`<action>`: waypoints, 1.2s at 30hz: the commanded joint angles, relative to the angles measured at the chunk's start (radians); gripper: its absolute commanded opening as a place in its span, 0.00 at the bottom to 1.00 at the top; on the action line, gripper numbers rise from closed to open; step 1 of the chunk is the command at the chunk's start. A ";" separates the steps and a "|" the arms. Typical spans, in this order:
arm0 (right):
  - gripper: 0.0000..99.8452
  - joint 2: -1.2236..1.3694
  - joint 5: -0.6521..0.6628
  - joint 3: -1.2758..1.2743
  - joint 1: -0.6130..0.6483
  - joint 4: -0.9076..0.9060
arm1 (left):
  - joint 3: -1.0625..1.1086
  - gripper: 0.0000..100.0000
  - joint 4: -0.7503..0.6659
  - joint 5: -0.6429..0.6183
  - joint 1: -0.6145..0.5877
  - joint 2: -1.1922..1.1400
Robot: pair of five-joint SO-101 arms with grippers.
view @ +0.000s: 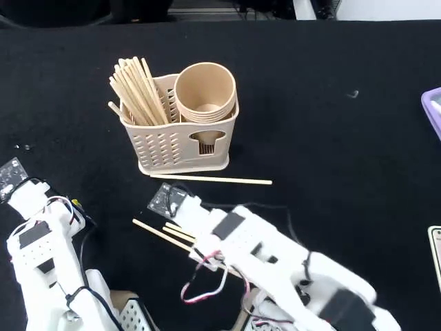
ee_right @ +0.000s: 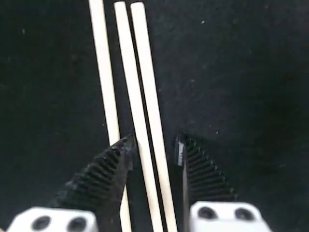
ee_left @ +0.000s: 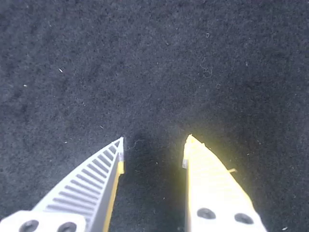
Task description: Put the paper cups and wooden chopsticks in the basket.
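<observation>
The right gripper [ee_right: 153,145] hangs low over the near middle of the black table [view: 331,138]. Its jaws stand apart and clamp nothing. Three loose chopsticks [ee_right: 133,96] lie side by side on the cloth under it: two run between the jaws, and the third passes beneath one finger. In the high view the three loose chopsticks [view: 160,234] stick out leftward from under the right arm [view: 262,262]. The left gripper [ee_left: 154,142], at the near left, is also spread open above bare cloth. Farther back stands the basket [view: 182,141], with a bundle of chopsticks [view: 138,89] in its left compartment and stacked paper cups [view: 205,89] in its right. A single chopstick [view: 210,179] lies flat just on the near side of the basket.
</observation>
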State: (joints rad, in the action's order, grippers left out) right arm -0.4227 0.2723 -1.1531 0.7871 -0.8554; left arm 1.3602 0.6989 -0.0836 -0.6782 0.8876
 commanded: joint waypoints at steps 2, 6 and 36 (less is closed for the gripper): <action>0.14 0.117 0.009 0.101 0.008 -0.002 | -0.019 0.21 -0.006 0.008 0.005 0.006; 0.14 0.139 0.018 0.122 0.006 -0.003 | -0.019 0.21 -0.006 0.008 0.004 0.006; 0.01 -0.503 0.066 0.556 -0.034 -0.275 | -0.019 0.21 -0.006 0.008 0.002 0.014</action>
State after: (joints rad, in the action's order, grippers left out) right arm -0.8324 0.4258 -0.7142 0.7871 -1.1945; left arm 1.3602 0.6989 -0.0836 -0.6782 0.8876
